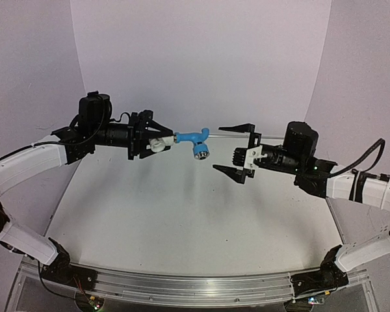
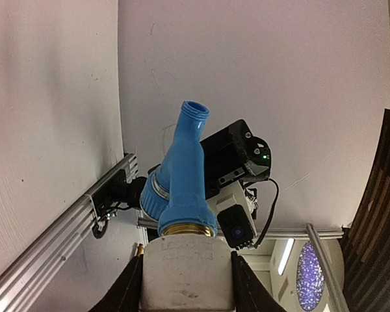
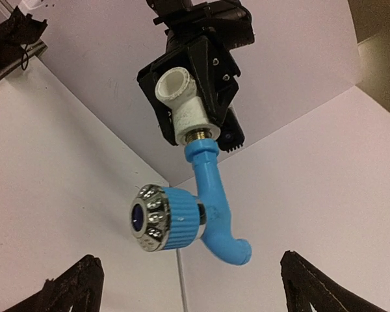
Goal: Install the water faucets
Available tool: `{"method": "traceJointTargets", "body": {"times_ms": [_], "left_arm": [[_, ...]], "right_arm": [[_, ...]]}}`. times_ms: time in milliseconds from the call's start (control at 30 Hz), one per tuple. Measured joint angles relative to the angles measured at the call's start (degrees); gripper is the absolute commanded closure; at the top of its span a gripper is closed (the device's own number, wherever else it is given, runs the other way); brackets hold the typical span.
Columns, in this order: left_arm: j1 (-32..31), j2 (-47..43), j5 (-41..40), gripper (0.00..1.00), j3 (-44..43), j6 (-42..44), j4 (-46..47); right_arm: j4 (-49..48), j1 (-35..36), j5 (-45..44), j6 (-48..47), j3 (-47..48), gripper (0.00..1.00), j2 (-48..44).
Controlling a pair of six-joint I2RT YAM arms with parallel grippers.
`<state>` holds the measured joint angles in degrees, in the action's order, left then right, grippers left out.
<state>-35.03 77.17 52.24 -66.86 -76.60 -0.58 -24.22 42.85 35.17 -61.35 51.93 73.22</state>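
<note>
The tap (image 1: pixel 190 137) is held in the air above the table (image 1: pixel 182 221), between the two arms. Its brass-threaded end is seated in a white fitting (image 1: pixel 159 144), and that fitting is clamped between the fingers of the left claw (image 1: pixel 161 140) — the claw is closed on the fitting, not on the tap itself. In the top view the spout end is turned toward the right claw (image 1: pixel 218 148), and the silvery knob (image 1: pixel 200 153) is seen below the blue body. The right claw is spread wide and nothing is held in it — its fingers are seen near the spout, apart from the tap.
</note>
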Motion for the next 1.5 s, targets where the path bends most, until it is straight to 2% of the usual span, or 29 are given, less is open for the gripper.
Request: {"method": "traceJointTargets", "body": {"times_ms": [300, 567, 833, 1033, 1233, 1367, 1500], "left_arm": [[0.0, 1.65, 3.4, 1.0, 0.56, -5.15, -0.37], [0.0, 1.65, 3.65, 1.0, 0.6, -6.32, -0.37], [0.11, 1.65, 3.72, 1.0, 0.6, -6.42, -0.39], [0.11, 1.35, 3.76, 1.0, 0.63, -6.42, -0.39], [0.64, 0.96, 4.16, 1.0, 0.94, -6.23, -0.42], [0.76, 0.63, 4.47, 1.0, 1.29, -4.91, -0.4], [1.08, 0.49, 4.71, 1.0, 1.76, -2.04, -0.46]], "right_arm": [[-5.78, 0.01, 2.01, -13.85, 0.0, 0.11, 4.83], [-13.22, 1.31, 2.75, -20.33, -0.06, 0.16, 10.42], [-19.82, 2.63, 3.53, -21.62, 0.77, 0.38, 16.2], [-26.84, 3.17, 3.92, -19.87, 1.71, 0.62, 18.89], [-29.86, 3.24, 4.12, -17.54, 2.98, 0.77, 20.37], [-29.41, 3.32, 4.85, -13.02, 3.55, 0.99, 20.4], [-23.23, 3.3, 6.28, -6.95, 5.58, 1.0, 19.26]]}}
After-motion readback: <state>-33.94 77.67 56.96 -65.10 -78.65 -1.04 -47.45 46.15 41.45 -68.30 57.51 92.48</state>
